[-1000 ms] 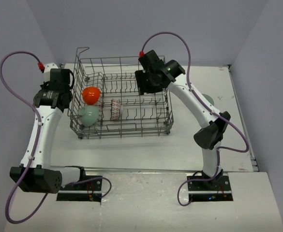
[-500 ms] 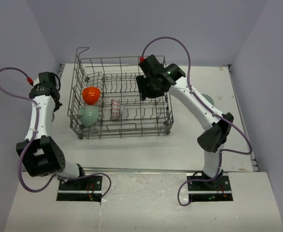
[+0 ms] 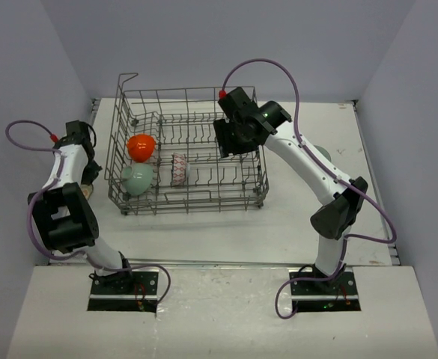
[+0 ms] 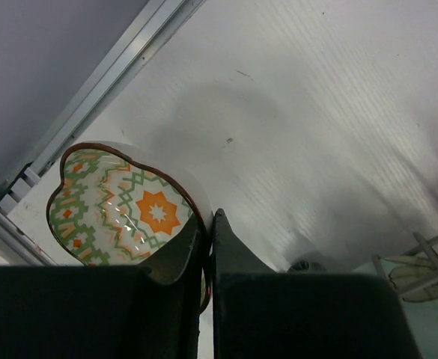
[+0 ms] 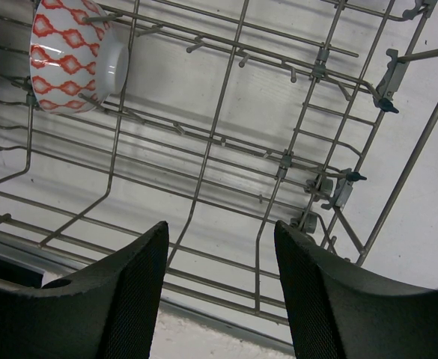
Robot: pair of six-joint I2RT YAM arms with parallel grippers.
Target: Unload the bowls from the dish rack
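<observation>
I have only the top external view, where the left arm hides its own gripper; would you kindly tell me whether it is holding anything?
Observer: Yes, the left gripper is shut on the rim of a patterned bowl, orange star and green zigzags inside.
Operator: Thank you. Is that bowl clear of the dish rack?
Observer: It is over the table beside the edge rail; whether it rests there I cannot tell.
Operator: And the right gripper?
Observer: Its jaws stand open and empty above the rack's wires.
</observation>
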